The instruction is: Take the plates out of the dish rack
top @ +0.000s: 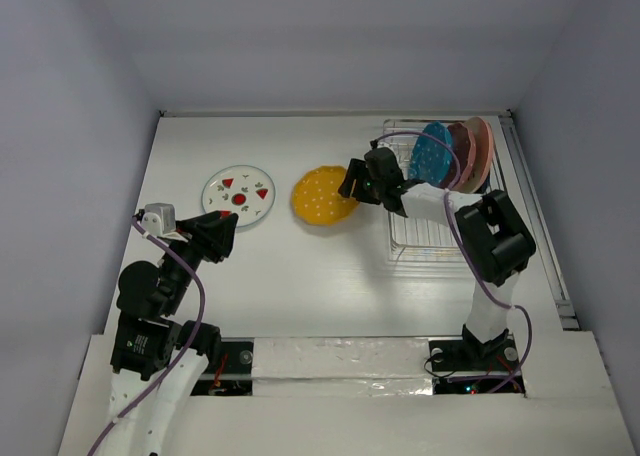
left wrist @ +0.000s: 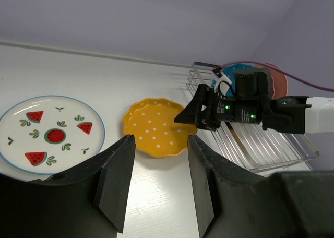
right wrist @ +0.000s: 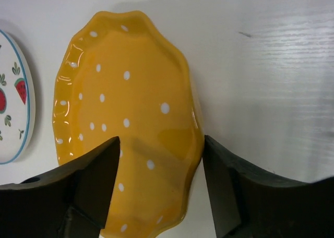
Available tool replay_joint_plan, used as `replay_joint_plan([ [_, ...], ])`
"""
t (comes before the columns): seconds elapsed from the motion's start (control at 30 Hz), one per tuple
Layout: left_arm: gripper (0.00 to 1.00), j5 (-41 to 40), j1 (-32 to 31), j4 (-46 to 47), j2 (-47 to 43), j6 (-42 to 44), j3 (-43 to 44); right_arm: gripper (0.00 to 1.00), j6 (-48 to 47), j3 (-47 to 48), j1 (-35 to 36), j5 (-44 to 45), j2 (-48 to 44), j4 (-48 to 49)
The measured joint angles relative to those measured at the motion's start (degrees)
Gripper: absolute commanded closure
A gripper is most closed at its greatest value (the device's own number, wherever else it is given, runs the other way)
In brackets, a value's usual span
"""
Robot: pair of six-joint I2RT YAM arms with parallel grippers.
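My right gripper (top: pixel 352 184) stands open over the right edge of the yellow plate (top: pixel 322 196), fingers spread to either side of its rim. That plate lies flat near the middle of the table (top: pixel 300 286), with the white plate (top: pixel 238 192) flat to its left. My left gripper (top: pixel 225 226) hovers by the white plate, jaws parted and empty. In the rack (top: pixel 425 241) at the far right corner, a blue plate (top: pixel 430 154), a maroon plate (top: pixel 462 148) and a cream-pink plate (top: pixel 482 146) stand on edge.

We look down on the yellow plate (right wrist: pixel 125 118), flat on the table (right wrist: pixel 261 66), framed by the parted fingers of our right gripper (right wrist: pixel 160 144); the white plate (right wrist: pixel 13 99) edges in at left.
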Motion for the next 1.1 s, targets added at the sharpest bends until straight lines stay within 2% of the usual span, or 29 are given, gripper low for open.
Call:
replay_joint_plan([
  [0.2, 0.58, 0.07, 0.0, 0.0, 0.0, 0.0, 0.0, 0.14, -1.11, 0.92, 0.79, 1.14, 0.22, -0.48],
  [0.3, 0.58, 0.09, 0.0, 0.0, 0.0, 0.0, 0.0, 0.1, -1.68, 2.21, 1.51, 2.73, 0.24, -2.64],
  [0.5, 0.58, 0.07, 0.0, 0.0, 0.0, 0.0, 0.0, 0.1, -3.63, 5.03, 2.27, 7.28, -1.29, -5.42],
  [0.57, 0.58, 0.07, 0.0, 0.0, 0.0, 0.0, 0.0, 0.25, -4.74, 5.35, 2.32, 8.92, -3.17, -6.99],
  [0.6, 0.58, 0.07, 0.0, 0.0, 0.0, 0.0, 0.0, 0.4, -5.2, 5.49, 2.34, 9.86, -4.44, -7.78],
  [0.63, 0.58, 0.07, 0.0, 0.0, 0.0, 0.0, 0.0, 0.75, -6.03, 5.49, 2.34, 11.17, -5.99, -8.22],
  [0.7, 0.58, 0.07, 0.0, 0.0, 0.0, 0.0, 0.0, 0.98, -7.15, 5.05, 2.32, 13.92, -10.25, -9.46],
  [0.73, 0.58, 0.07, 0.0, 0.0, 0.0, 0.0, 0.0, 1.0, -7.98, 4.68, 2.19, 15.3, -12.74, -9.66],
  [0.8, 0.6, 0.07, 0.0, 0.0, 0.0, 0.0, 0.0, 1.0, -9.49, 4.39, 1.68, 18.78, -18.6, -11.13],
  [0.83, 0.65, 0.07, 0.0, 0.0, 0.0, 0.0, 0.0, 1.0, -10.51, 4.42, 1.2, 20.46, -21.46, -11.58],
  [0.87, 0.81, 0.09, 0.0, 0.0, 0.0, -0.07, 0.0, 1.0, -11.28, 4.44, 0.61, 22.03, -24.04, -11.87],
  [0.93, 0.99, 0.09, 0.0, 0.0, 0.0, -0.13, 0.0, 1.0, -13.27, 4.44, -1.99, 24.87, -28.37, -12.59],
  [1.03, 1.0, 0.09, 0.0, 0.0, 0.0, 0.04, 0.0, 0.99, -15.56, 4.44, -7.67, 27.15, -31.15, -14.53],
  [1.07, 1.0, 0.07, 0.0, 0.0, 0.0, 0.04, 0.0, 0.89, -16.2, 4.44, -9.77, 27.3, -31.19, -15.43],
  [1.1, 1.0, 0.04, 0.0, 0.0, 0.0, 0.04, 0.0, 0.74, -16.55, 4.44, -11.26, 27.32, -30.88, -16.17],
])
